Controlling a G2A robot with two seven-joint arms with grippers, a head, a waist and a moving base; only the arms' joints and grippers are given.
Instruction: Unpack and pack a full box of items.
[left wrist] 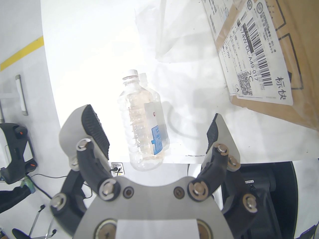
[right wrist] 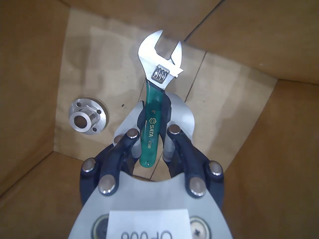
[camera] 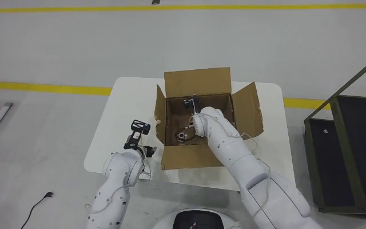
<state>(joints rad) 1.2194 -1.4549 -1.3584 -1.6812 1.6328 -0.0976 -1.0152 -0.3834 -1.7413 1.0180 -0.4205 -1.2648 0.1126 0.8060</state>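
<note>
Right hand point(right wrist: 155, 111) clamps wrench point(right wrist: 152, 67), handle partly hidden; left hand point(left wrist: 153, 120) wide.

wrench point(right wrist: 152, 63): shiny metal, glossy green grip | flange point(right wrist: 87, 120): polished metal | box point(right wrist: 37, 50): matt cardboard | bottle point(left wrist: 142, 123): clear plastic

right gripper point(right wrist: 155, 108) was inside box point(right wrist: 37, 50), wrench point(right wrist: 159, 60) between its fingers point(right wrist: 169, 107) | flange point(right wrist: 86, 119) lay on box floor, below and beside it, apart from wrench | bottle point(left wrist: 142, 120) was on table point(left wrist: 87, 38) ahead of left gripper point(left wrist: 154, 125), box stood beside
</note>
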